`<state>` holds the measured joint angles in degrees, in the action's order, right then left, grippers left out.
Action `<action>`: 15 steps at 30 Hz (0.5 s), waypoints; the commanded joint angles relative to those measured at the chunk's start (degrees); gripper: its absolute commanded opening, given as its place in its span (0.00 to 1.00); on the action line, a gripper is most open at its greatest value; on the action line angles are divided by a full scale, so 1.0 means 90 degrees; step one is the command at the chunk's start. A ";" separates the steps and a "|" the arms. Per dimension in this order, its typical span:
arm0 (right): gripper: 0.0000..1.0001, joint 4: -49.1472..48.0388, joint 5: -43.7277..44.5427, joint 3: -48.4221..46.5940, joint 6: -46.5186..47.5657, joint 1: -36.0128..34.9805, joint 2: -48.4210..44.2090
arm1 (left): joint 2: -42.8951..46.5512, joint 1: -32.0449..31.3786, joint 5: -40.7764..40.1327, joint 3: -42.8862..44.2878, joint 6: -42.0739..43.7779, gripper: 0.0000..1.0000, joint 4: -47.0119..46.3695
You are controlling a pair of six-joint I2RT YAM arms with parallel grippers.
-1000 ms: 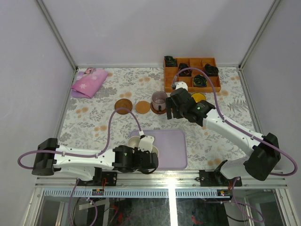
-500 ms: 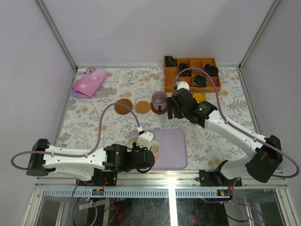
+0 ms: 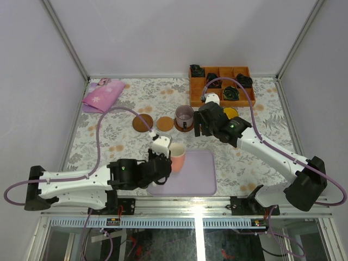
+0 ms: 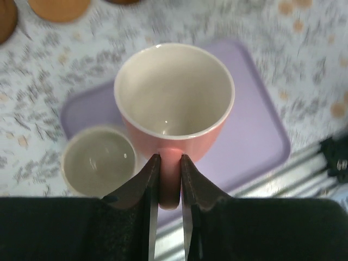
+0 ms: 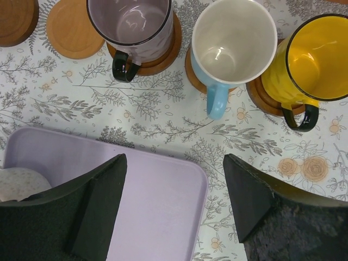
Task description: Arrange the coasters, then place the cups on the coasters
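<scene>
The left tool [image 4: 169,159], pinched narrow on the handle of the pink-sided, cream-lined ceramic mug [image 3: 178,157], has raised it off the flat lilac rectangular tray [image 3: 198,175] within the last second. The plain cream mug [image 4: 99,159] stays behind on the tray. At eleven o'clock a dark brown round wooden coaster [image 3: 142,122] and a lighter tan coaster [image 3: 165,123] lie bare, so a placement looks next. The mauve mug [image 5: 130,22], pale blue mug [image 5: 234,41] and yellow mug [image 5: 315,51] already sit on coasters. The right tool [image 5: 174,201] hangs wide and empty.

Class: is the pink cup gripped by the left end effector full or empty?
Empty: the left wrist view looks into the pink cup, showing its bare cream inside.
</scene>
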<state>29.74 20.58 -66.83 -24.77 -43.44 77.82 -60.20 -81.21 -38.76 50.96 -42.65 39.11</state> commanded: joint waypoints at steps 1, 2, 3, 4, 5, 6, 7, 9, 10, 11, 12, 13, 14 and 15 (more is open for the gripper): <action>0.79 -0.0217 0.0444 -0.0033 0.0131 0.0013 -0.0214 | 0.0441 0.0815 -0.0264 0.0083 0.1050 0.00 -0.1976; 0.79 -0.0225 0.0496 -0.0035 0.0151 0.0014 -0.0219 | 0.0447 0.1010 -0.0188 0.0079 0.1204 0.00 -0.2178; 0.79 -0.0241 0.0561 -0.0033 0.0178 0.0014 -0.0219 | 0.0427 0.1176 -0.0163 0.0092 0.1395 0.00 -0.2355; 0.79 -0.0251 0.0618 -0.0041 0.0209 0.0014 -0.0219 | 0.0384 0.1381 -0.0149 0.0111 0.1544 0.00 -0.2520; 0.78 -0.0269 0.0668 -0.0052 0.0227 0.0012 -0.0224 | 0.0324 0.1509 -0.0151 0.0134 0.1684 0.00 -0.2744; 0.78 -0.0289 0.0706 -0.0054 0.0253 0.0017 -0.0226 | 0.0275 0.1639 -0.0170 0.0154 0.1822 0.00 -0.2924; 0.78 -0.0322 0.0711 -0.0049 0.0274 0.0018 -0.0228 | 0.0206 0.1793 -0.0156 0.0145 0.1952 0.00 -0.3102; 0.78 -0.0395 0.0905 -0.0071 0.0345 0.0014 -0.0215 | 0.0065 0.2139 -0.0021 0.0099 0.2157 0.00 -0.3496; 0.78 -0.0423 0.0944 -0.0084 0.0380 0.0026 -0.0202 | -0.0010 0.2312 0.0076 0.0046 0.2240 0.00 -0.3715; 0.78 -0.0439 0.0991 -0.0111 0.0409 0.0020 -0.0184 | -0.0079 0.2506 0.0160 -0.0005 0.2325 0.00 -0.3884; 0.78 -0.0461 0.1025 -0.0139 0.0452 0.0022 -0.0165 | -0.0161 0.2671 0.0219 -0.0025 0.2417 0.00 -0.4033; 0.78 -0.0467 0.1062 -0.0179 0.0492 0.0032 -0.0148 | -0.0247 0.2829 0.0240 -0.0079 0.2514 0.00 -0.4192; 0.77 -0.0484 0.1092 -0.0198 0.0523 0.0040 -0.0130 | -0.0331 0.2969 0.0253 -0.0117 0.2626 0.00 -0.4373; 0.77 -0.0519 0.1101 -0.0218 0.0565 0.0050 -0.0115 | -0.0405 0.3124 0.0272 -0.0167 0.2713 0.00 -0.4530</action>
<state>28.12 26.65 -66.83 -21.82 -43.42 77.82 -62.48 -57.49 -36.21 50.43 -24.01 13.98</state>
